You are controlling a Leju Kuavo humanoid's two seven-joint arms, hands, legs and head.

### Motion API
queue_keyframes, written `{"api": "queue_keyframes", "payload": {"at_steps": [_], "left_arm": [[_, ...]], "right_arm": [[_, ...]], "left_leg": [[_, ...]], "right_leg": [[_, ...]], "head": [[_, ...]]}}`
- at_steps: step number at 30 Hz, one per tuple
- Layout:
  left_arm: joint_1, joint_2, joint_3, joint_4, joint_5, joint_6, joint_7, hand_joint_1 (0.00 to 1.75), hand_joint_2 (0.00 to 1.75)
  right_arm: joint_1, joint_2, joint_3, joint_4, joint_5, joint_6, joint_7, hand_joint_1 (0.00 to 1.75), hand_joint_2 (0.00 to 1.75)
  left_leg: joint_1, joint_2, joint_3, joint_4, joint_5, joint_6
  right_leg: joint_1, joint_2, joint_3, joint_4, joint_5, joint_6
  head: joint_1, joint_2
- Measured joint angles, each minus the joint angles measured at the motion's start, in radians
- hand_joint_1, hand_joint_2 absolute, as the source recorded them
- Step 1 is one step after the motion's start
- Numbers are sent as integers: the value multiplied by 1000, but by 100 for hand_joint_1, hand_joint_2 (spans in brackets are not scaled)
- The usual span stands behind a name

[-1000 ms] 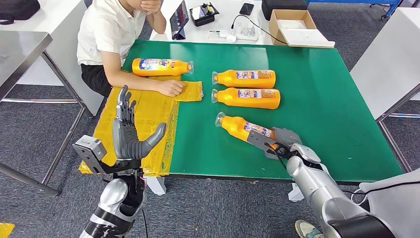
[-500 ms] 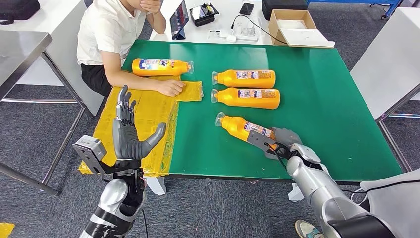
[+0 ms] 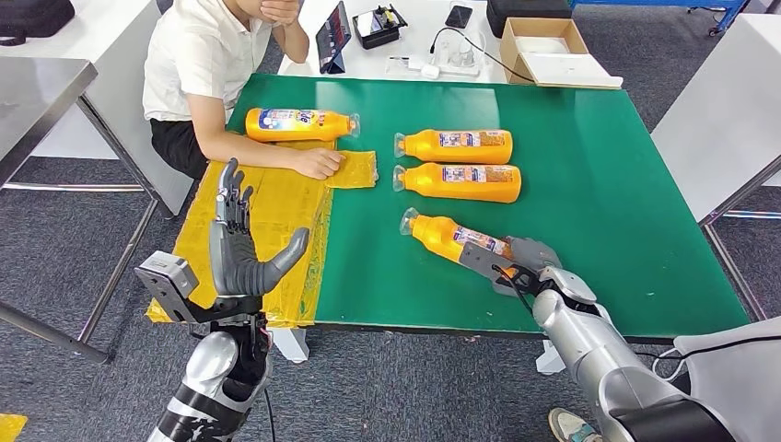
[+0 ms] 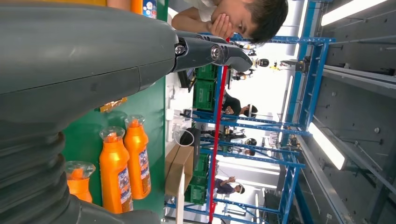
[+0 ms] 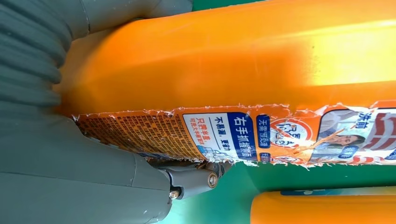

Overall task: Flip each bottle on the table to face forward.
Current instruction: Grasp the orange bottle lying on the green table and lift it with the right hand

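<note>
Several orange bottles lie on the green table (image 3: 608,193). The nearest bottle (image 3: 451,238) (image 5: 261,70) lies slanted near the front edge, and my right hand (image 3: 516,261) (image 5: 70,154) grips its base end. Two more bottles (image 3: 454,145) (image 3: 459,181) (image 4: 125,163) lie side by side behind it, caps pointing left. A fourth bottle (image 3: 299,123) lies at the far left by a person's forearm. My left hand (image 3: 238,241) (image 4: 93,51) is raised off the table's front left corner, fingers spread and holding nothing.
A person (image 3: 221,64) sits at the left side with a hand on a yellow sheet (image 3: 267,239) covering that corner. A white table behind holds a cardboard box (image 3: 548,46), a tablet and cables. Bare green surface lies to the right.
</note>
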Motion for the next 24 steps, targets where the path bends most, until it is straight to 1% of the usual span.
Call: {"api": "queue_keyframes", "payload": {"at_steps": [5,7,8,10,11,12,13,15,18,21,24], "left_arm": [[0,0,0,0,0,0,0,0,175],[1,0,-1,0,28,-29,27,0,175],[6,1,-4,3,69,-70,62,0,175],[34,3,-22,25,191,-204,142,0,175],[54,4,-39,44,241,-262,159,0,175],[74,5,-56,63,273,-301,159,0,175],[88,5,-71,79,287,-316,150,0,175],[102,8,-88,98,302,-321,145,0,175],[112,15,-100,114,311,-321,158,0,175],[114,19,-107,123,315,-322,167,0,175],[115,21,-110,128,317,-324,170,0,175]], "right_arm": [[0,0,0,0,0,0,-1,175,175],[8,4,-4,-4,-28,1,-27,175,175],[27,12,-13,-24,-76,1,-69,175,175],[123,44,-42,-159,-285,-10,-226,175,175],[186,64,-49,-256,-409,-23,-305,175,175],[243,84,-48,-352,-517,-39,-359,175,175],[284,98,-39,-425,-587,-54,-377,175,175],[330,110,-27,-523,-651,-78,-366,175,175],[366,106,-21,-603,-677,-91,-362,175,175],[387,105,-12,-644,-682,-91,-370,175,175],[399,104,-2,-662,-680,-91,-374,175,175]], "left_leg": [[0,0,0,0,0,0],[0,0,0,0,0,0],[1,-1,1,0,0,0],[2,0,0,0,-1,-1],[3,0,-2,0,-2,-2],[2,1,-4,0,-2,-2],[2,0,-7,0,-2,-2],[3,-5,-11,0,0,-2],[3,-7,-14,0,0,-2],[2,-4,-14,0,0,-2],[1,-5,-14,0,0,-2]], "right_leg": [[0,0,0,0,0,0],[0,0,1,0,0,0],[1,0,2,0,0,0],[2,0,2,0,0,0],[3,1,-1,0,0,0],[3,1,-5,1,0,0],[3,1,-8,1,-1,-1],[3,-4,-10,1,-2,-1],[3,-6,-11,1,-2,-2],[1,-4,-12,1,-1,-1],[1,-4,-12,1,-1,-1]], "head": [[0,0],[0,0],[0,0],[2,0],[1,0],[-1,0],[-2,0],[-3,0],[-2,0],[-3,0],[-3,0]]}}
